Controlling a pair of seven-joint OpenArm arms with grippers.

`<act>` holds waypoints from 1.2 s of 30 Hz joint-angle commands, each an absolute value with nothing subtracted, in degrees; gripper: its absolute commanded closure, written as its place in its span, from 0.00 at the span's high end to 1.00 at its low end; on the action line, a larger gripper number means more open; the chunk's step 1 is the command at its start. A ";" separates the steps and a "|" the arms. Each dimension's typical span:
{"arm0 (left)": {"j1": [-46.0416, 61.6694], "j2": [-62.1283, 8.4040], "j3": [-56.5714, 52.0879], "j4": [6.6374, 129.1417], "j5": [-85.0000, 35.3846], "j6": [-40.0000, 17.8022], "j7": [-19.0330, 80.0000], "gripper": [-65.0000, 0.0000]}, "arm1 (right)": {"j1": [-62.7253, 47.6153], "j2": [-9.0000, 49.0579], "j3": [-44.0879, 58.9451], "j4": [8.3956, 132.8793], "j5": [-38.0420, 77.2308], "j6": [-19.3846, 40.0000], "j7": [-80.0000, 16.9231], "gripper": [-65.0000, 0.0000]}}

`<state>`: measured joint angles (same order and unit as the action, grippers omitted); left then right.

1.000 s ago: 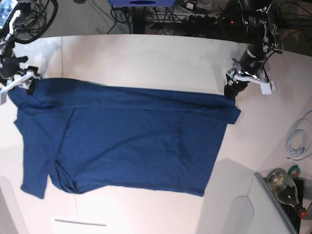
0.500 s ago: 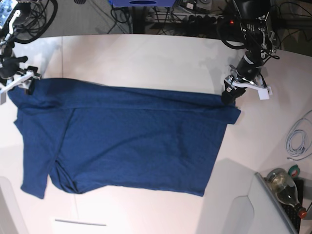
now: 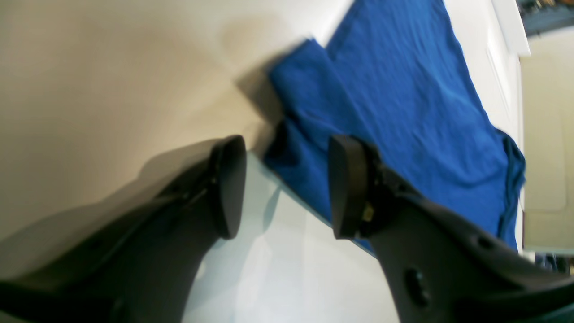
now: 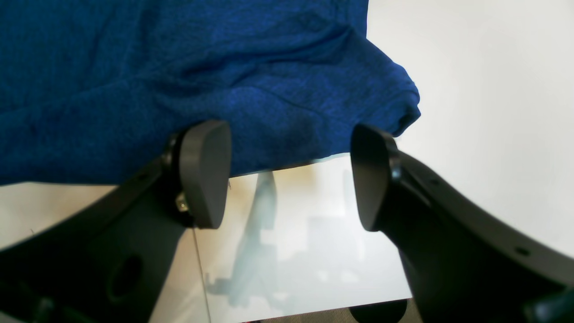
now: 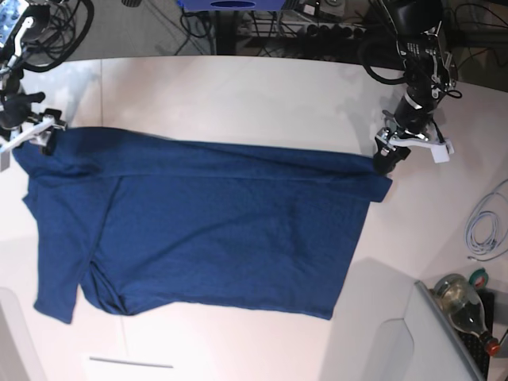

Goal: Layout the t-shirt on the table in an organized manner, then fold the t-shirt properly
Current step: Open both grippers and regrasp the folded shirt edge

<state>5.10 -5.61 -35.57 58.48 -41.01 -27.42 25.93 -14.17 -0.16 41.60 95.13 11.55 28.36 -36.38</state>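
- Base view: you have the plain dark navy blue cloth t-shirt [image 5: 206,226] lying spread on the large smooth white matte desk [image 5: 238,95], its long axis running across the view from one arm to the other, with a folded band along its far edge.
- Left gripper [image 5: 386,159]: it sits at the shirt's far corner on the view's right. In the left wrist view [image 3: 287,186] its jaws stand apart with the cloth corner between them; the cloth also lies just ahead of them and behind one pad, and nothing is held.
- Right gripper [image 5: 44,136]: it sits at the opposite far corner, on the view's left. In the right wrist view [image 4: 291,175] its jaws are wide apart, the rolled cloth edge [image 4: 394,107] lying just beyond the pads and not pinched.
- Judgement: each arm is nearest its own far corner, so any next fold would draw the far edge toward the near hem.
- Risk: you may catch only the top layer of the folded band.
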 commanded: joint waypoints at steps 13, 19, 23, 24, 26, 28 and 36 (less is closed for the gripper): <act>3.12 -3.82 -35.12 58.68 -33.63 -26.59 26.68 0.45 | -13.76 0.40 41.71 95.96 12.26 28.70 -35.21 0.61; 3.12 -2.68 -35.12 58.68 -32.66 -26.68 26.95 0.45 | -13.76 0.40 41.71 95.96 12.26 28.70 -35.21 0.61; 3.21 -2.68 -35.12 58.68 -32.66 -26.68 26.95 0.44 | -13.67 0.40 41.71 95.96 12.26 28.70 -35.21 0.61; 3.21 -2.68 -35.12 58.68 -32.66 -26.68 26.86 0.44 | -13.67 0.40 41.71 95.96 12.26 28.70 -35.21 0.61; 3.12 -2.68 -35.12 58.59 -32.66 -26.59 26.86 0.44 | -13.67 0.40 41.71 95.96 12.26 28.70 -35.21 0.61; 3.03 -2.68 -35.12 58.59 -32.66 -26.51 26.95 0.44 | -13.58 0.40 41.71 95.96 12.26 28.70 -35.21 0.61; 3.21 -2.68 -35.12 58.59 -32.66 -26.51 27.03 0.14 | -11.38 -1.63 47.43 95.96 12.26 28.18 -35.21 0.61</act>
